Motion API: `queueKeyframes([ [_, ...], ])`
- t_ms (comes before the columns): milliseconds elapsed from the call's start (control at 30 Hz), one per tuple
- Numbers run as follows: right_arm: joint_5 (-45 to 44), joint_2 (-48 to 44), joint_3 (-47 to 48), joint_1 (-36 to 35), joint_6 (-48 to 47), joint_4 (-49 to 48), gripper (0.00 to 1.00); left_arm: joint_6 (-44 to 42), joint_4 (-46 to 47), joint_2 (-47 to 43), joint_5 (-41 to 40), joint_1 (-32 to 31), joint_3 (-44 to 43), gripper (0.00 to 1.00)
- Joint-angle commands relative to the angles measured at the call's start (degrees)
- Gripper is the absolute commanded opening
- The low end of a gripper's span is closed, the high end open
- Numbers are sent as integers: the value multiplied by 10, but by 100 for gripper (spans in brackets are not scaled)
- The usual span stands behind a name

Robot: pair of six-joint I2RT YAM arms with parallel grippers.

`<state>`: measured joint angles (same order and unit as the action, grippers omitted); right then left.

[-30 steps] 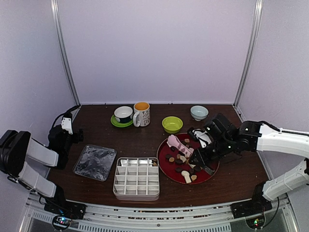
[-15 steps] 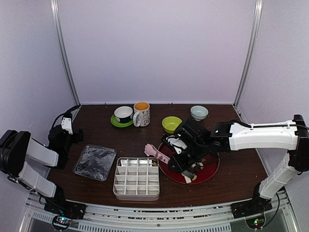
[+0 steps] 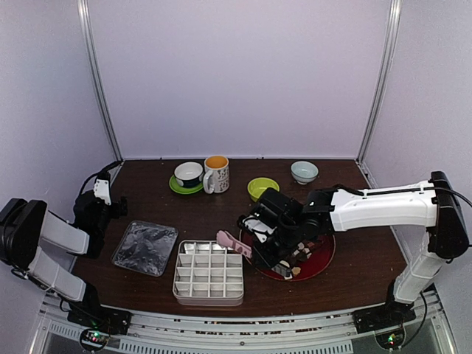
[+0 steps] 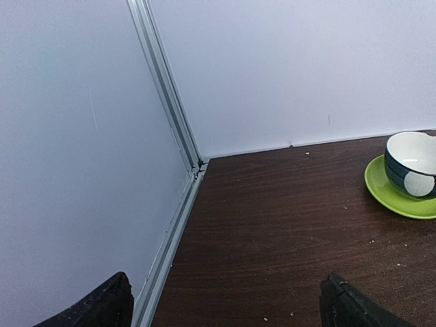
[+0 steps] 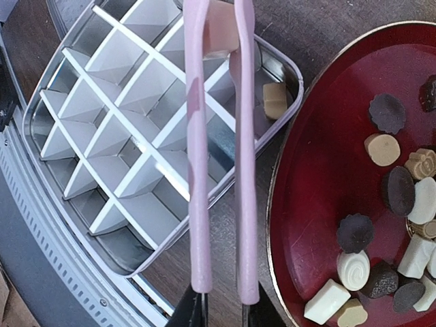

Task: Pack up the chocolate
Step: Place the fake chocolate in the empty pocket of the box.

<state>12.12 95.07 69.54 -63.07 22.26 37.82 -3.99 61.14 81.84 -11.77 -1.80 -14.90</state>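
Chocolate pieces (image 5: 398, 191) in dark brown, tan and cream lie on the red plate (image 5: 320, 204), right of the metal divided tray (image 5: 136, 136). My right gripper (image 5: 223, 310) is shut on the pink tongs (image 5: 197, 170). The tong tips pinch a tan chocolate (image 5: 219, 34) over the tray's far right corner. Another tan piece (image 5: 274, 100) sits in a corner compartment. From above, the right gripper (image 3: 265, 247) reaches left from the plate (image 3: 321, 259) toward the tray (image 3: 209, 273). My left gripper (image 4: 221, 310) stands open at the far left, over bare table.
At the back stand a cup on a green saucer (image 3: 189, 177), a mug (image 3: 217, 174), a green bowl (image 3: 263, 189) and a pale bowl (image 3: 304, 171). A clear plastic lid (image 3: 145, 247) lies left of the tray. The left wall rail (image 4: 177, 170) is close to my left gripper.
My right arm has swung left from over the plate, carrying the tongs and the pinched piece to the tray's far right corner. The left arm has not moved.
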Motion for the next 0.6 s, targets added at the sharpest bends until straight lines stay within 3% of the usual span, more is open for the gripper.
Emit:
queueKeyframes([
  [0,-16,7,23,-8,-5,3,19,0,14,-1,-3,5,-9,98],
  [567,-27,1,21,-10,-6,-2,30,1,14,-1,-3,5,-9,98],
])
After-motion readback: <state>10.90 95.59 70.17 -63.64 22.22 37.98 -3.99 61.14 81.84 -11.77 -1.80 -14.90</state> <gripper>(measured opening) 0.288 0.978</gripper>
